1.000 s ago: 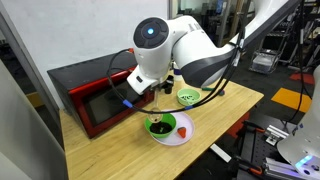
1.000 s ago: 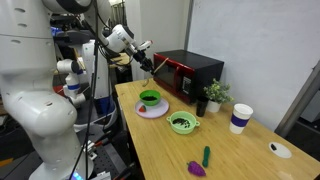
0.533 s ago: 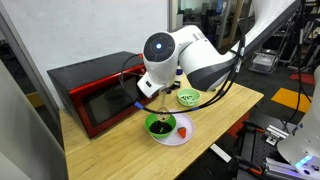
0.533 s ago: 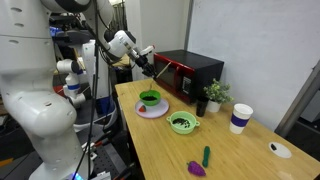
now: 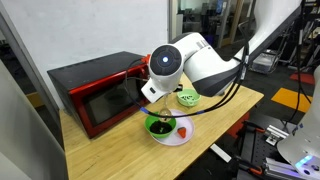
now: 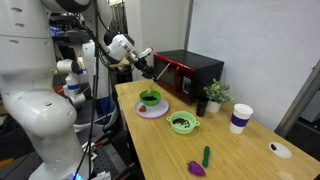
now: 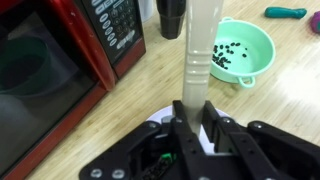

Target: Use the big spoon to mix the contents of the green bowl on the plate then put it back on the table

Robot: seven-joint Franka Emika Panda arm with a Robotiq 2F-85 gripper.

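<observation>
end effector [image 7: 195, 113] clamps big spoon [image 7: 198, 55] over green bowl [image 5: 160, 126] on plate [image 5: 181, 139].

This is looking like a robot lab. A big white robot [image 6: 35, 105] is standing near the red microwave [image 6: 196, 72], which is sitting on a wooden tabletop [image 6: 235, 150], and wires and machine gear [image 5: 262, 60] are crowding the room beyond the microwave.

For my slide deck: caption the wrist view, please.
Hand shut on a long pale wooden spoon over a light wooden table, red microwave and pale lime-green bowl of dark bits beyond.
</observation>
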